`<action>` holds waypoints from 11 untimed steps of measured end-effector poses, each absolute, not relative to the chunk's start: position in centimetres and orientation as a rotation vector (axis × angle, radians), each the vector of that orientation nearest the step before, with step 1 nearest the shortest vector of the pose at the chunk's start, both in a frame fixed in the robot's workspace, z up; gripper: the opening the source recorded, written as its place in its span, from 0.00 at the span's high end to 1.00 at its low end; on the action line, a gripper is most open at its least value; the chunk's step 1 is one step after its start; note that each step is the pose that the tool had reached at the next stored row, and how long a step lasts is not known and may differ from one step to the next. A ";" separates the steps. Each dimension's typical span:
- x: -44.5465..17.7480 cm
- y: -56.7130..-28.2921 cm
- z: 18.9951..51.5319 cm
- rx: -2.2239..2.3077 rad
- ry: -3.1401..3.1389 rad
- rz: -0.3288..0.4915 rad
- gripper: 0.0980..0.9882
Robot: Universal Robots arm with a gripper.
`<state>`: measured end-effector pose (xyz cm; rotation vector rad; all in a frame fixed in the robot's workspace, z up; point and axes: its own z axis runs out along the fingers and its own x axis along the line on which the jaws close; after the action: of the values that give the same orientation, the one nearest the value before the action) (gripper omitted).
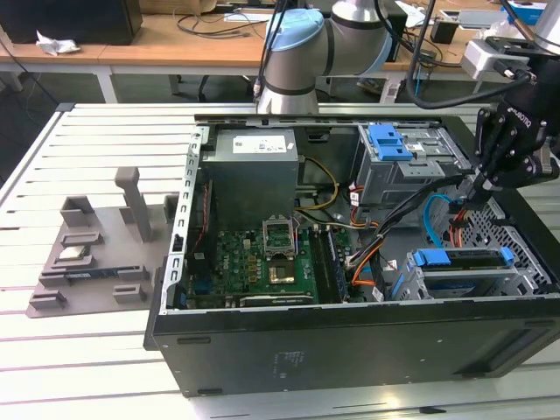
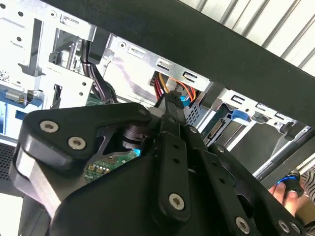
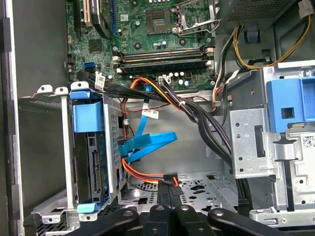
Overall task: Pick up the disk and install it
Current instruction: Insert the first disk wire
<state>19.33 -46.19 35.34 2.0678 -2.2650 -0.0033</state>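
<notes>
Claw [image 1: 472, 199] w/ narrow fingers pinches a black connector by the disk [image 1: 464, 271] in its bay; loose cables [image 3: 197, 118] nearby could snag, misaligning the plug.

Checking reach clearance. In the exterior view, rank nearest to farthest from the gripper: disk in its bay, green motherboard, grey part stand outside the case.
1. Disk, in its blue bracket in the bay just below the gripper.
2. Motherboard, mid-case, toward the exterior view's left.
3. Grey part stand, outside the case, at the exterior view's far left.
</notes>
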 end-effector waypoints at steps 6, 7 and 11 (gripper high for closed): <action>19.3 -46.2 35.3 2.068 -2.265 -0.003 0.85; 19.3 -46.2 35.3 2.068 -2.265 -0.003 0.77; 19.3 -46.2 35.7 2.068 -2.266 -0.002 0.77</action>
<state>19.33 -46.20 35.75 2.0681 -2.2655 -0.0024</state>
